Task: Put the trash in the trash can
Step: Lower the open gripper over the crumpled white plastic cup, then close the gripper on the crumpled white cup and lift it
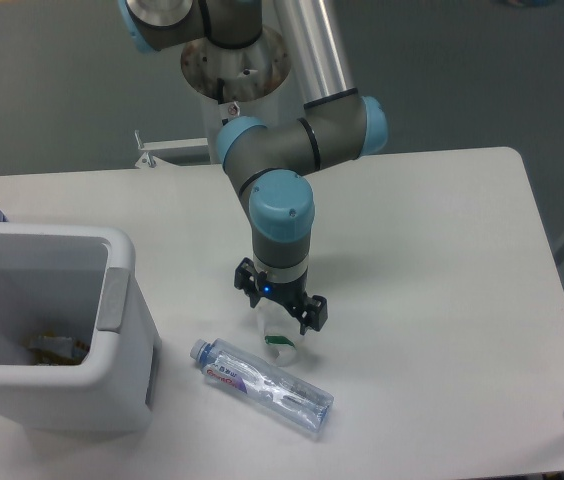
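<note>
The trash can stands on the tabletop at its left side. Right of the trash can and nearer the front edge, the bottle lies on its side, its cap end pointing toward the trash can. The crumpled cup lies just behind the bottle, farther from the trash can. The gripper hangs directly over the cup, jaws spread to either side of it.
</note>
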Motion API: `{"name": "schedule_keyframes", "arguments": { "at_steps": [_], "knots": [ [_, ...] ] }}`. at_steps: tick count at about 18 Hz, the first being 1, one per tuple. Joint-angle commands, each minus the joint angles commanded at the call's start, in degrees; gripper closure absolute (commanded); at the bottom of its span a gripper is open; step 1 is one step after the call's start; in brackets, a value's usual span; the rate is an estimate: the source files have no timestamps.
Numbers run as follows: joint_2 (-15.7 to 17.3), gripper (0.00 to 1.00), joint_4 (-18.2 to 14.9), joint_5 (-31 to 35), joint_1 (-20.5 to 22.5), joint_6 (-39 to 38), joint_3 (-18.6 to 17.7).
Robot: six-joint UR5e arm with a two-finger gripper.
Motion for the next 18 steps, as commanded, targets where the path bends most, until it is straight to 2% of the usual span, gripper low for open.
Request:
{"name": "schedule_keyframes", "arguments": {
  "at_steps": [1,4,8,10,15,18],
  "knots": [
    [-0.1,0.26,0.0,0.0,-0.1,0.0,0.0],
    [-0.4,0.42,0.0,0.0,-0.6,-0.2,0.2],
    [-0.4,0.77,0.0,0.0,-0.6,-0.3,0.4],
    [-0.3,0.99,-0.1,-0.1,-0.6,-0.3,0.4],
    [0.3,1.0,-0.3,-0.7,-0.4,0.4,1.1],
    [1.8,1.0,-1.1,-0.7,1.6,0.6,1.5]
  ]
}}
